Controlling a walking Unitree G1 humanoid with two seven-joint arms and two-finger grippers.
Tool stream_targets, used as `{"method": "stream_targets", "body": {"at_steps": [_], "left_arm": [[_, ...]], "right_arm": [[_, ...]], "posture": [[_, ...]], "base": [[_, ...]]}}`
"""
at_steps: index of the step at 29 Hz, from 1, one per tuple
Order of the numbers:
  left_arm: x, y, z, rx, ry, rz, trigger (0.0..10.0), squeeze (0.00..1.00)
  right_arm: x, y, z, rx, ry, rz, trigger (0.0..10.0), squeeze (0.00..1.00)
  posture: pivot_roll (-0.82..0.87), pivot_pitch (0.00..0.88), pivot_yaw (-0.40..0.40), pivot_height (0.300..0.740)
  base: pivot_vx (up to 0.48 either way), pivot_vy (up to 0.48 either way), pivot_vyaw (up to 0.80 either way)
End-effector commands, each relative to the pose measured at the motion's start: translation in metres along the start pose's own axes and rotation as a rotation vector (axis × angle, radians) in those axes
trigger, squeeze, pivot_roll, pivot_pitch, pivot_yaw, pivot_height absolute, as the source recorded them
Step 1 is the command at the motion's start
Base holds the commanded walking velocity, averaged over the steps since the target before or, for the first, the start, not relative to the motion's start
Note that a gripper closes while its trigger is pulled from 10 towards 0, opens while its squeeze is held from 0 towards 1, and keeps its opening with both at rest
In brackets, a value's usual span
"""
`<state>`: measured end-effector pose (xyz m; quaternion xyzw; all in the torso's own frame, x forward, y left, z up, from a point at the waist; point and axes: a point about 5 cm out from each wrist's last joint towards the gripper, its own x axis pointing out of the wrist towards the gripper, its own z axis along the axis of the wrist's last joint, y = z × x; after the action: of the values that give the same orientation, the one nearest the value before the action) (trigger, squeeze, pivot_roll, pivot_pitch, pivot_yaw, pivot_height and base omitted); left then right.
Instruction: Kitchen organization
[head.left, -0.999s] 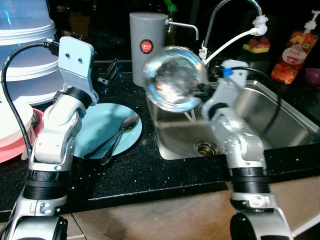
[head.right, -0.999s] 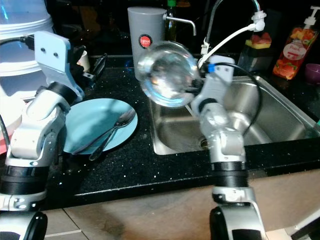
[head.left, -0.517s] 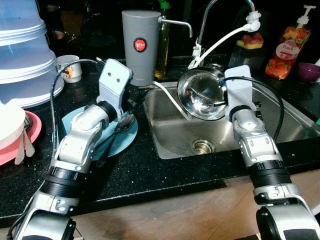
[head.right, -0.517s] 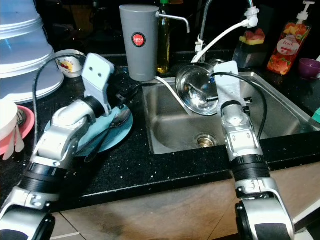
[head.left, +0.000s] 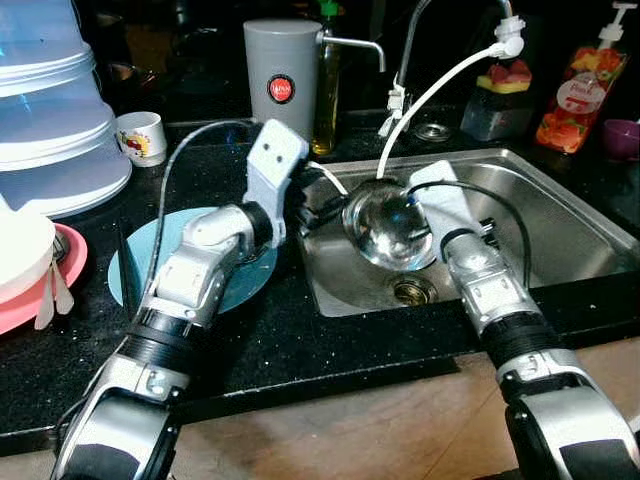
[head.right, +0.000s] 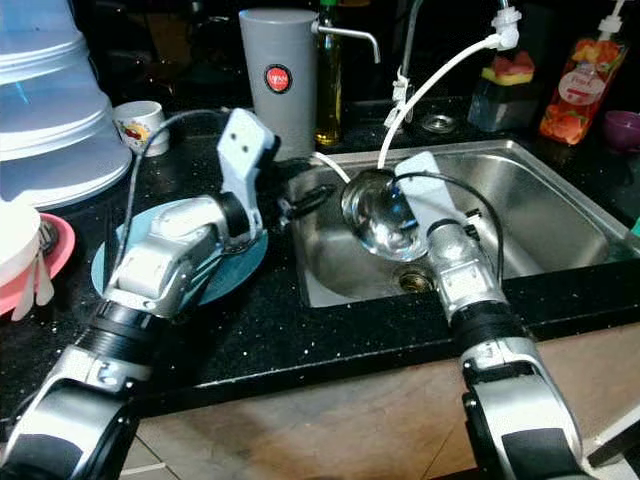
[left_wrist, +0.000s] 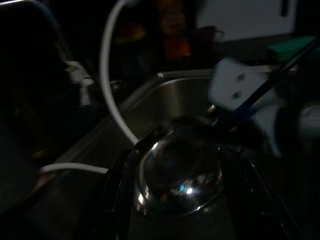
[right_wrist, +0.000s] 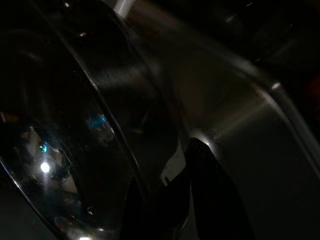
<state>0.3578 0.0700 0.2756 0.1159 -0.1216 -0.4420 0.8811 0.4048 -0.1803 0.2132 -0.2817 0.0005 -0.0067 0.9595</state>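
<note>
A shiny steel bowl (head.left: 385, 228) hangs tilted on its side inside the steel sink (head.left: 560, 220), just above the drain (head.left: 412, 292). My right gripper (head.left: 426, 222) is shut on the bowl's rim (right_wrist: 65, 130), one black finger (right_wrist: 205, 195) pressed beside it. My left gripper (head.right: 305, 200) reaches over the sink's left edge, open, its tips close to the bowl (left_wrist: 177, 170), which shows between its two dark fingers (left_wrist: 115, 190). My left forearm lies across a light blue plate (head.left: 135, 275) on the black counter.
A grey canister (head.left: 283, 80) and an oil bottle (head.left: 325, 90) stand behind the sink. A white hose (head.left: 440, 85) drops from the faucet into the basin. Stacked plastic containers (head.left: 50, 110), a small cup (head.left: 140, 135) and a pink plate (head.left: 30, 290) sit far left. Soap bottle (head.left: 580, 85) at right.
My right gripper has lowered the bowl from above the counter edge down into the sink. My left arm has swung right, from over the plate to the sink's left edge.
</note>
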Motion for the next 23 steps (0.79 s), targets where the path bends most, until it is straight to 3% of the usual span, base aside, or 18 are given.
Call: {"method": "stream_targets", "body": {"at_steps": [1, 7, 8, 9, 10, 11, 16, 17, 18, 19, 20, 23], "left_arm": [[0.001, -0.003, -0.005, -0.001, 0.038, -0.043, 10.0, 0.00], [0.002, -0.007, -0.009, 0.010, 0.052, -0.077, 10.0, 0.00], [0.002, -0.007, -0.009, 0.011, 0.053, -0.082, 10.0, 0.00], [0.002, -0.008, -0.010, 0.013, 0.057, -0.092, 10.0, 0.00], [0.002, -0.008, -0.010, 0.013, 0.057, -0.092, 10.0, 0.00], [0.002, -0.008, -0.011, 0.019, 0.062, -0.101, 10.0, 0.00], [0.002, -0.008, -0.012, 0.030, 0.070, -0.109, 10.0, 0.00], [0.002, -0.007, -0.012, 0.032, 0.070, -0.097, 10.0, 0.00], [0.001, -0.005, -0.011, 0.038, 0.069, -0.076, 10.0, 0.00], [0.001, -0.005, -0.011, 0.038, 0.069, -0.076, 10.0, 0.00], [0.000, 0.000, -0.010, 0.047, 0.063, -0.039, 10.0, 0.00], [-0.001, 0.004, -0.009, 0.048, 0.057, -0.006, 10.0, 0.00]], "right_arm": [[0.003, 0.001, 0.006, -0.026, -0.015, 0.010, 10.0, 0.00], [0.003, 0.003, 0.001, -0.041, 0.008, 0.023, 10.0, 0.00], [0.004, 0.003, 0.000, -0.042, 0.012, 0.025, 10.0, 0.38], [0.004, 0.003, 0.000, -0.045, 0.015, 0.028, 10.0, 0.88], [0.004, 0.003, 0.000, -0.045, 0.015, 0.028, 10.0, 0.88], [0.005, 0.003, -0.001, -0.048, 0.017, 0.031, 10.0, 1.00], [0.006, 0.005, -0.001, -0.057, 0.023, 0.037, 10.0, 1.00], [0.006, 0.005, -0.001, -0.058, 0.023, 0.037, 10.0, 0.93], [0.006, 0.006, -0.001, -0.060, 0.024, 0.036, 10.0, 0.63], [0.006, 0.006, -0.001, -0.060, 0.024, 0.036, 10.0, 0.63], [0.007, 0.006, 0.000, -0.053, 0.022, 0.037, 10.0, 0.00], [0.007, 0.007, 0.000, -0.047, 0.019, 0.038, 10.0, 0.00]], "posture": [[-0.05, 0.055, 0.048, 0.740], [-0.05, 0.056, 0.045, 0.740], [-0.05, 0.056, 0.045, 0.740], [-0.05, 0.055, 0.045, 0.740], [-0.05, 0.055, 0.045, 0.740], [-0.05, 0.054, 0.044, 0.740], [-0.05, 0.054, 0.043, 0.740], [-0.05, 0.055, 0.040, 0.740], [-0.05, 0.055, 0.040, 0.740], [-0.05, 0.055, 0.040, 0.740], [-0.05, 0.055, 0.039, 0.740], [-0.05, 0.055, 0.039, 0.740]], "base": [[0.000, 0.000, 0.00], [0.000, 0.000, 0.00], [0.000, 0.000, 0.00], [0.000, 0.000, 0.00], [0.000, 0.000, 0.00], [0.000, 0.000, 0.00], [0.000, 0.000, 0.00], [0.000, 0.000, 0.00], [0.000, 0.000, 0.00], [0.000, 0.000, 0.00], [0.000, 0.000, 0.00], [0.000, 0.000, 0.00]]}}
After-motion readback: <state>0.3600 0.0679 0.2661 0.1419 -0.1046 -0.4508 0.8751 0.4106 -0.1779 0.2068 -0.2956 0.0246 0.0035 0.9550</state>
